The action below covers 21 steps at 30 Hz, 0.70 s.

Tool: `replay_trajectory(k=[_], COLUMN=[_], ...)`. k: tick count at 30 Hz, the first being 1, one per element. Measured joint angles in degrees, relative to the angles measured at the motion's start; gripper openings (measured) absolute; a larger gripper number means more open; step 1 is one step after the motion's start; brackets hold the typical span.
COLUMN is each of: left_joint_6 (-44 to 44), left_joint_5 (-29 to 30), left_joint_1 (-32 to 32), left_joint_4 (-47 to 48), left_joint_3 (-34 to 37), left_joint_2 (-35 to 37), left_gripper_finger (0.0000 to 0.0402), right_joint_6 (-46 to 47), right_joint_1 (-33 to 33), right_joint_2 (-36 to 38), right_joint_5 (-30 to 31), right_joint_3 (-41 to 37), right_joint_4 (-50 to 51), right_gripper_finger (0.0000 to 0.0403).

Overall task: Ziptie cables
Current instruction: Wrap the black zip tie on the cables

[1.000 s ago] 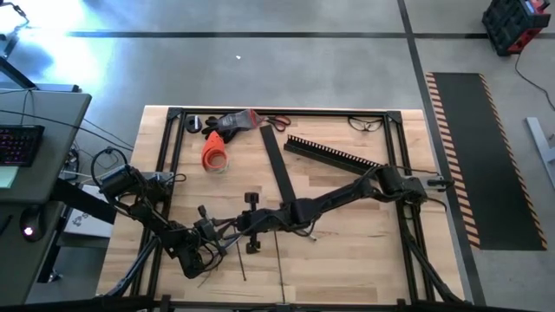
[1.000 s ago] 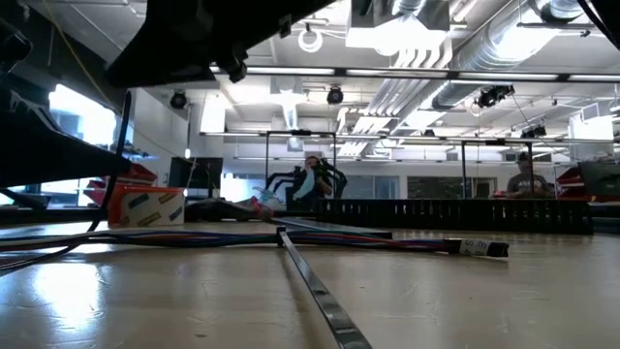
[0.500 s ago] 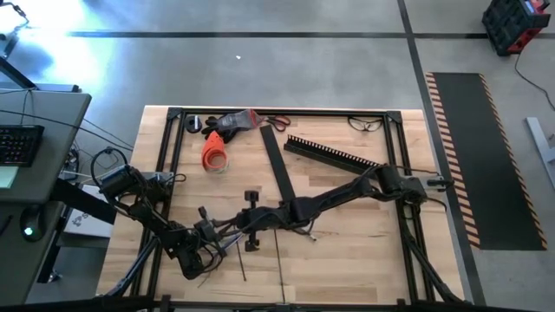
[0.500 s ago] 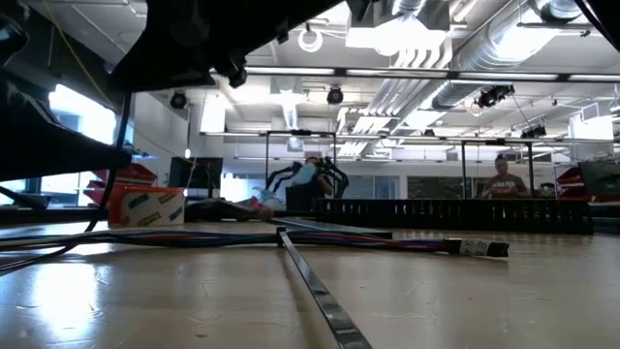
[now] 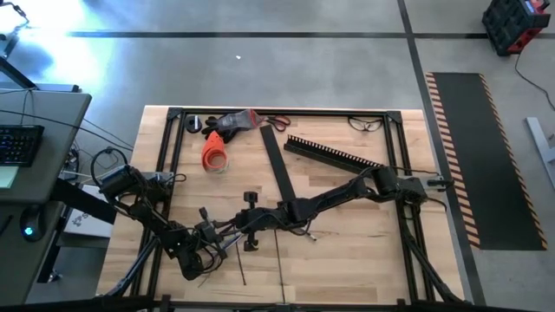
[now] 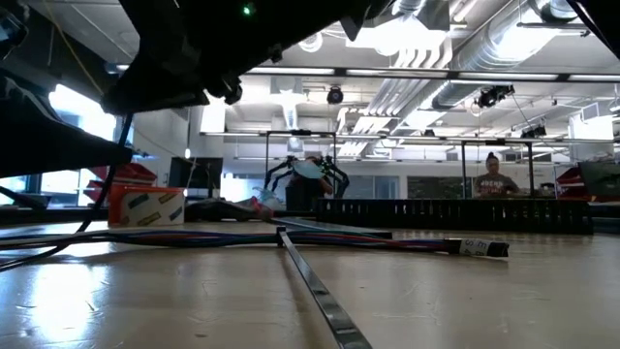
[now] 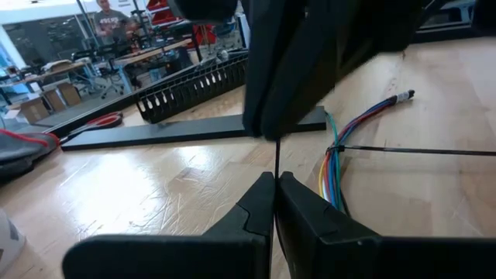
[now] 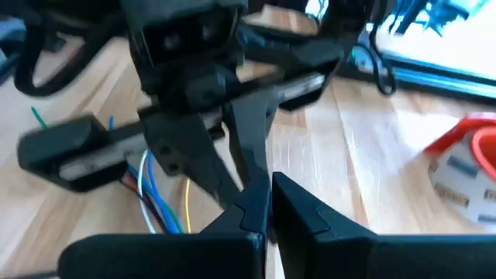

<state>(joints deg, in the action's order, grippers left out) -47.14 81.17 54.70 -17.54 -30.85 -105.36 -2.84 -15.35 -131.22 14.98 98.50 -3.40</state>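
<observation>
The left claw [image 5: 211,245] sits low over the near part of the pale wooden tabletop [image 5: 347,251], its two dark fingers [image 7: 306,213] pressed together; a thin dark strand runs up from between the tips in the left wrist view, but whether it is pinched there cannot be told. The right claw [image 5: 250,227] is just beside it, toward the tabletop's middle, fingers likewise closed, with nothing clearly held. In the right wrist view the left arm's claw body fills the space directly ahead of the right claw.

The cables [image 7: 335,151], a loose bunch of thin flexible wires in blue, green, orange, purple and grey, lie on the tabletop just ahead of the left claw and a little to one side, ending in a small plug. From table height they stretch flat across the wood [image 6: 387,241]. A thin dark zip tie is looped around them.

Beyond both claws, farther up the tabletop, lies a flat black rigid strip [image 5: 278,163], and past that a long black comb-toothed slotted channel [image 5: 334,152]. Well away, near the far edge, rests an orange cylindrical roll [image 5: 213,151]. A person [image 6: 494,176] stands in the room behind.
</observation>
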Motion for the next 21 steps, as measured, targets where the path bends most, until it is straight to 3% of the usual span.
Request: replay_trajectory(k=[7,11,16,21], left_joint_6=[0.3,0.3,0.3,0.3], left_joint_5=[-0.1,-0.1,-0.1,-0.1], left_joint_1=[0.0,0.0,0.0,0.0], left_joint_4=[0.1,0.1,0.1,0.1], left_joint_3=[0.0,0.0,0.0,0.0], left_joint_2=[0.0,0.0,0.0,0.0], left_gripper_finger=[0.0,0.0,0.0,0.0], right_joint_6=[-4.5,-1.4,1.3,7.0], right_joint_1=[-1.6,-2.7,-4.3,-4.7], right_joint_2=[1.9,2.0,1.7,0.9], right_joint_5=[4.9,8.1,16.6,19.2], right_joint_3=[0.0,0.0,0.0,0.0], right_joint_4=[-4.1,-1.2,-1.4,-1.4], right_gripper_finger=[0.0,0.0,0.0,0.0])
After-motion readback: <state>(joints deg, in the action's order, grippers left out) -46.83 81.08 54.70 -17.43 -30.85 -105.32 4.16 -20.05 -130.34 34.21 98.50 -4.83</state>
